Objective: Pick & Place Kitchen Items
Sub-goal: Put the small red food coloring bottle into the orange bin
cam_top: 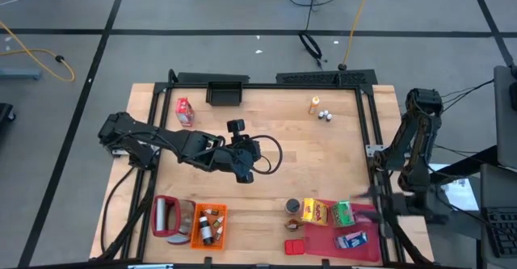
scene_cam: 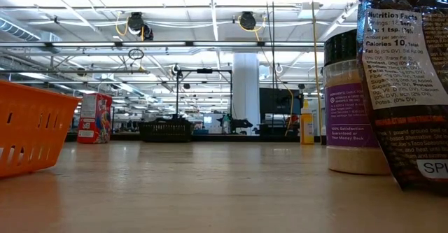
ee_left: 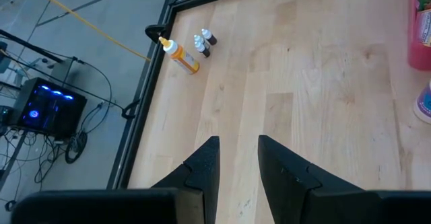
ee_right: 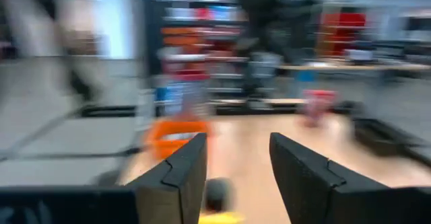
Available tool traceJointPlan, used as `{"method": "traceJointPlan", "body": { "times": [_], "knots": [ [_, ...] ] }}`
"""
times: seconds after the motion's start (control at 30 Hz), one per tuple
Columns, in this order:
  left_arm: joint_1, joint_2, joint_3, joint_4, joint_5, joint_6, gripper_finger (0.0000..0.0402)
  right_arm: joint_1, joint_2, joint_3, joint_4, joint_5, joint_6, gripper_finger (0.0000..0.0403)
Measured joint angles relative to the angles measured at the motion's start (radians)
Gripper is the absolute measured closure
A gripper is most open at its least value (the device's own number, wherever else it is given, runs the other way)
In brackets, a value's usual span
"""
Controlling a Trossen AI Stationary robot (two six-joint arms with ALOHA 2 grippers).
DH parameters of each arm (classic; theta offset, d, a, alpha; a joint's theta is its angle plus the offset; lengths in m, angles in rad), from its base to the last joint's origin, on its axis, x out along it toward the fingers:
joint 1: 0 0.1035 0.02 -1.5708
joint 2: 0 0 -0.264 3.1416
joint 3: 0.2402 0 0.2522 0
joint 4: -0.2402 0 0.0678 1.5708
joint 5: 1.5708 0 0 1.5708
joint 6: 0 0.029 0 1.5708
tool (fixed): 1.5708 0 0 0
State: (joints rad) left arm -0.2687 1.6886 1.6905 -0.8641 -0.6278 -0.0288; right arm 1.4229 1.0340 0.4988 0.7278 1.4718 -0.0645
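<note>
Two arms are in play, and the overhead shot splits them neatly: the left gripper (cam_top: 242, 166) sits mid-frame over bare table (cam_top: 323, 156), the right gripper (cam_top: 373, 195) hangs at the right edge, just above the pink-red tray (cam_top: 323, 238) at lower right. From its own wrist the left gripper (ee_left: 238, 158) shows two dark fingers parted by a slim gap with only wood between them — nothing held. The right gripper (ee_right: 237, 162) also shows daylight between its fingers and nothing in them, but that whole wrist picture is smeared with motion: an orange blob that may be the orange crate (ee_right: 176, 135) and a dark round shape low between the fingers are as much as can be read. The kitchen items are scattered. A red box (cam_top: 184, 111) stands at upper left near a black bin (cam_top: 226, 93); the orange bottle (cam_top: 313, 103) and three tiny white-capped bottles (cam_top: 325, 115) lie at upper right, and the left wrist view catches them too. At lower right a dark round tin (cam_top: 292, 207), a yellow box (cam_top: 315, 211) and a green box (cam_top: 343, 213) crowd the tray's upper edge, a blue box (cam_top: 352, 240) lies on the tray and a small red item (cam_top: 294, 246) sits at its left. The crate at lower left holds small bottles, too tiny to count. From table height, a spice jar (scene_cam: 350, 107) and a dark pouch (scene_cam: 409, 79) fill the right side, the pouch cut off by the frame.
</note>
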Motion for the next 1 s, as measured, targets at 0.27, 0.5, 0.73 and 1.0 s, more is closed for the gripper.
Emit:
{"method": "traceJointPlan", "body": {
  "times": [0.27, 0.5, 0.73, 1.0],
  "knots": [
    [0.000, 0.000, 0.000, 0.000, 0.000, 0.000, 0.0298, -0.206, -0.131, 0.000, -0.081, 0.047, -0.110, 0.0266],
    [0.000, 0.000, 0.000, 0.000, 0.000, 0.000, 0.0298, -0.386, -0.226, 0.000, -0.284, 0.027, -0.042, 0.0273],
    [0.000, 0.000, 0.000, 0.000, 0.000, 0.000, 0.0298, -0.621, -0.307, 0.000, -0.724, -0.193, 0.312, 0.0273],
    [0.000, 0.000, 0.000, 0.000, 0.000, 0.000, 0.0298, -0.951, -0.350, 0.000, -1.205, -0.396, 0.739, 0.0273]
  ]
}}
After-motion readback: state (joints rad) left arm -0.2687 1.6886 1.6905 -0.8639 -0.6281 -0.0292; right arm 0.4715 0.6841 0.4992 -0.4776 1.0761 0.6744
